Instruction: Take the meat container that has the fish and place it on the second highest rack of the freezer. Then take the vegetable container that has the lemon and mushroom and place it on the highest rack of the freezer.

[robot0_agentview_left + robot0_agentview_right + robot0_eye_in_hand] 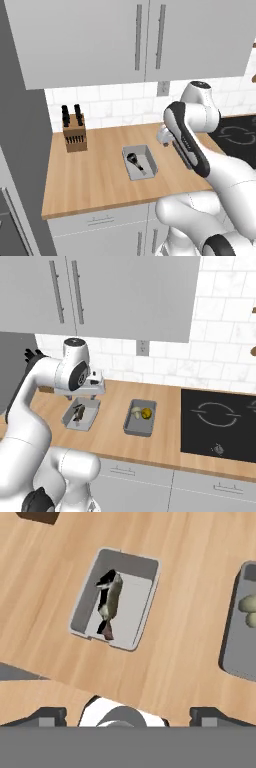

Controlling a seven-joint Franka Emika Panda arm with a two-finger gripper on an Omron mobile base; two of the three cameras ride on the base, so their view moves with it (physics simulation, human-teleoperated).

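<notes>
Haven't really started, both trays sit on the tabletop (165, 406): the fish (109, 603) tray (116, 598) lies at 12 o'clock under my jaws (128, 714), spread apart and empty, the lemon (146, 413) and mushroom (136, 412) tray (140, 418) at 3 o'clock, so both freezer runs remain.

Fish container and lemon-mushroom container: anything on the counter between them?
Nothing: bare wood separates the fish container from the lemon-mushroom container, seen in right base and hand views.

No readable text, labels, brands or numbers appear on any surface in these views.
</notes>
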